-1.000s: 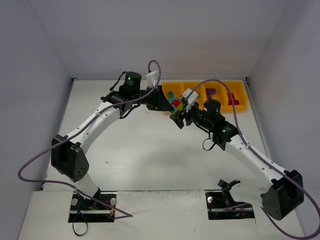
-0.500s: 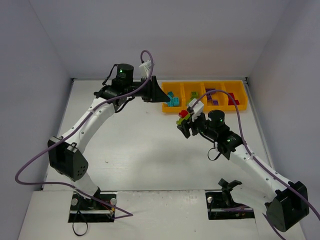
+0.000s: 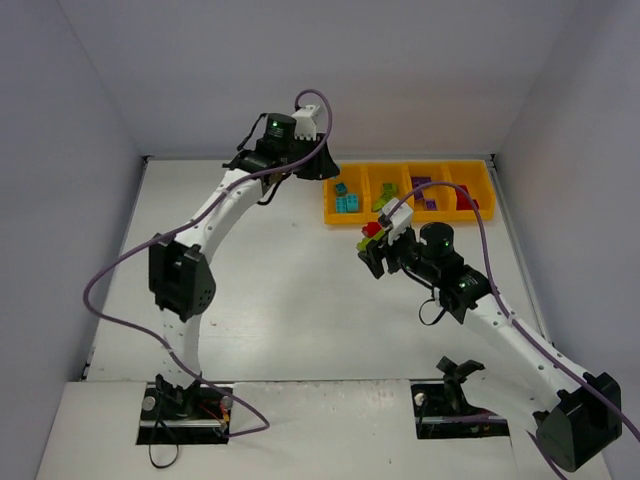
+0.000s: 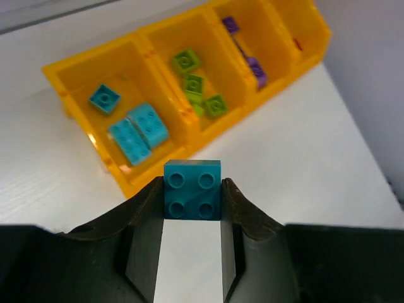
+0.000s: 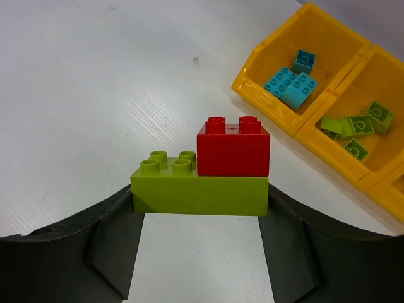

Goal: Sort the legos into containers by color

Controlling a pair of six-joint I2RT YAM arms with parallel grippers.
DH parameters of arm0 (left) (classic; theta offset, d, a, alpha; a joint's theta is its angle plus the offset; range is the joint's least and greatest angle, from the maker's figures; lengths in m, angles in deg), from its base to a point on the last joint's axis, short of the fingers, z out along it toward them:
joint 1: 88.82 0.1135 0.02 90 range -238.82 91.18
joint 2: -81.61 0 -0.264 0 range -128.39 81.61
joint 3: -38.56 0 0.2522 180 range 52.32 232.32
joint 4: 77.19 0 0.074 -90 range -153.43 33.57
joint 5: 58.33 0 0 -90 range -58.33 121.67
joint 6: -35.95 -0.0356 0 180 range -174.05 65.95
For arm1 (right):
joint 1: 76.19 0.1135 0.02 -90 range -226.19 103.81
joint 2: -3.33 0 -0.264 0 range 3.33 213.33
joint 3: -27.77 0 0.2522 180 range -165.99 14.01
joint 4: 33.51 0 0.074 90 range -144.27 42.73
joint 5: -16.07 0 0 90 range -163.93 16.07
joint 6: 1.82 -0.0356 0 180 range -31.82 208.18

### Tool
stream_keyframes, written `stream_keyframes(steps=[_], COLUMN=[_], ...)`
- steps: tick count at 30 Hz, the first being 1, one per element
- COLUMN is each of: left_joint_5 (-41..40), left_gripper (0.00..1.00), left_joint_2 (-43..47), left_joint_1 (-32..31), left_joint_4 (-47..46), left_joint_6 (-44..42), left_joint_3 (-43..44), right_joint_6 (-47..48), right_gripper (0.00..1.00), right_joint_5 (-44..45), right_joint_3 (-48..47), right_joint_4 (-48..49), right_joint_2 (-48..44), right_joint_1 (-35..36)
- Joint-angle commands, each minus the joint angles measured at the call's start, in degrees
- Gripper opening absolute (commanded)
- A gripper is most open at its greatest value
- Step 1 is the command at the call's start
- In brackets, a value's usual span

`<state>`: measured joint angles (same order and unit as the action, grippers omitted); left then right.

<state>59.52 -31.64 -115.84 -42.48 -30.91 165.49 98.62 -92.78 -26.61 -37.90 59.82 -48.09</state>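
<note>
My left gripper (image 4: 192, 184) is shut on a dark teal four-stud brick (image 4: 192, 192) and holds it in the air at the back left corner of the orange-yellow tray (image 4: 153, 165). In the top view this gripper (image 3: 318, 166) is by the tray's (image 3: 331, 214) left end. My right gripper (image 5: 200, 197) is shut on a lime green brick (image 5: 189, 194) with a red brick (image 5: 232, 151) stuck on top. It holds them above the table in front of the tray (image 3: 372, 240). The tray's compartments hold, left to right, teal (image 3: 346, 202), lime (image 3: 385, 199), purple (image 3: 424, 193) and red (image 3: 466, 201) bricks.
The white table (image 3: 270, 290) is walled by grey panels on the left, back and right. The tray stands against the back right corner. Purple cables loop off both arms.
The two grippers have come apart. My left gripper has moved back and left to the tray's left end with the teal brick. My right gripper has drawn back slightly with the lime and red cluster.
</note>
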Motion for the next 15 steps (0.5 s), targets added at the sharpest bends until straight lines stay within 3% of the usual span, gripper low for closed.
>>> stream_keyframes(steps=[1, 8, 11, 14, 15], left_joint_5=[-9.04, -10.54, -11.86, -12.12, -12.04], left_gripper=[0.06, 0.07, 0.14, 0.29, 0.39], left_joint_2=[-5.63, -18.48, -21.92, -23.24, -23.33], left_joint_1=[0.04, -1.01, -0.92, -0.75, -0.75], left_joint_4=[-1.79, -2.23, -2.49, -3.11, -3.63], left_joint_6=[-3.62, -6.35, -6.26, -6.00, -6.00], left_joint_3=[7.93, 21.47, 24.20, 24.65, 24.65], right_joint_6=[-0.77, -0.59, -0.59, -0.68, -0.68], right_gripper=[0.00, 0.00, 0.00, 0.00, 0.00], right_joint_5=[0.75, 1.10, 1.19, 1.10, 1.10], right_joint_3=[-3.32, -4.11, -4.38, -4.38, -4.38], right_joint_4=[2.06, 0.92, 0.48, 0.13, 0.04], right_joint_2=[-1.21, -0.59, -0.42, -0.33, -0.33], right_joint_1=[-0.41, -0.50, -0.50, -0.50, -0.50])
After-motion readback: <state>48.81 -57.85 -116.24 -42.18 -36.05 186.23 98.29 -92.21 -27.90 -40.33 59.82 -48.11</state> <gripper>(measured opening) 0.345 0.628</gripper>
